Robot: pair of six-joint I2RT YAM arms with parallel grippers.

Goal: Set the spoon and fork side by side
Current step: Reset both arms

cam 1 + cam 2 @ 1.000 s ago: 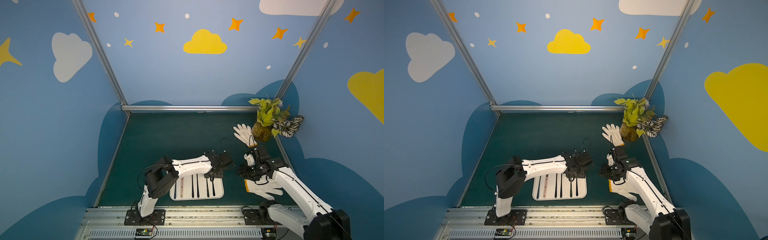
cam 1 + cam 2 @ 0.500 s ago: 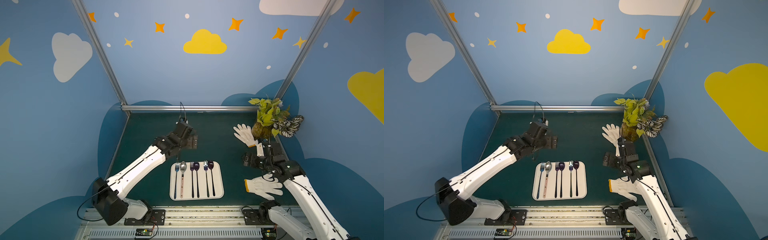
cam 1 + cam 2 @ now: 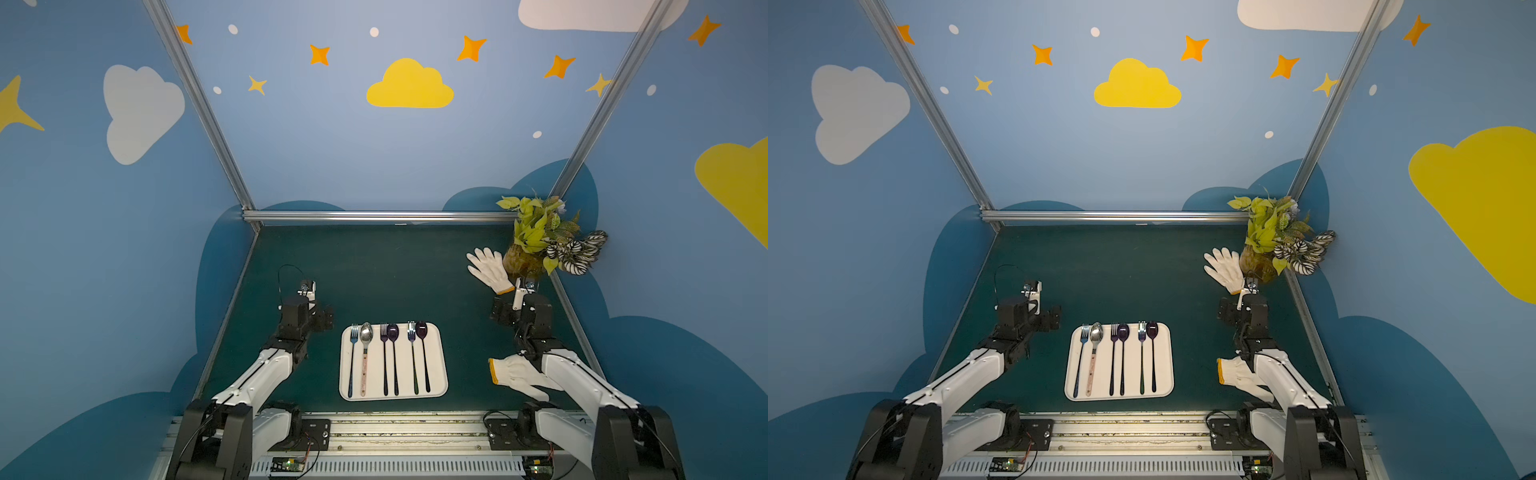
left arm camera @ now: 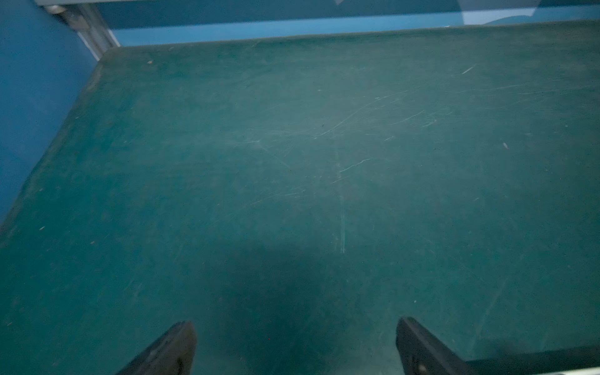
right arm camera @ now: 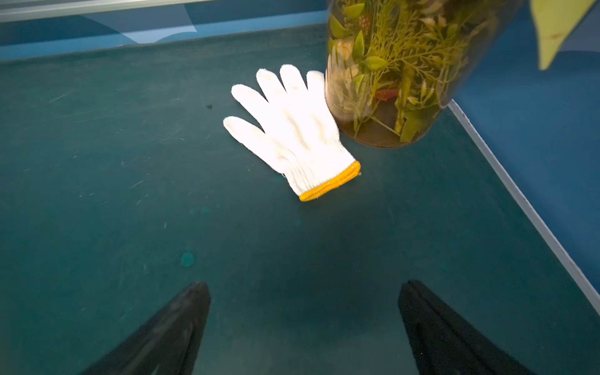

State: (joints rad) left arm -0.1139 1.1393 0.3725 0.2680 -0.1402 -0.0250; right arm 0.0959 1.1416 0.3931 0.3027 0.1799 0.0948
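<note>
- The left gripper has its jaws wide apart and holds nothing. Only dark green scratched table mat lies under and ahead of it.
- The right gripper is likewise spread and empty, over bare mat.
- 1 second ago the left gripper was bent in over the far edge of the white rectangular plastic tray and the right one was beside the tray, with their jaws less open. Now each has pulled back to its own side and opened fully.
- I judge this to be a release and retreat, so the last placing looks done and the task looks finished.
- The tray lies between the 2 grippers, slightly behind their fingertips toward the robot's base, and touches neither.
- On it, nearest the right gripper, the dark purple long-handled spoon lies parallel to the slim fork with a blue-green handle. Their heads point the same way and they are just beside each other.
- Further from the right gripper and closer to the left one lie 2 more pairs. One is a purple fork with a purple spoon. The other is a blue-handled fork with a silver spoon with a pink handle.
- Behind the right gripper, a white knit glove lies partly under its forearm.
- Ahead of the right gripper, a second white knit glove with an orange cuff lies flat against a clear jar of artificial foliage.
</note>
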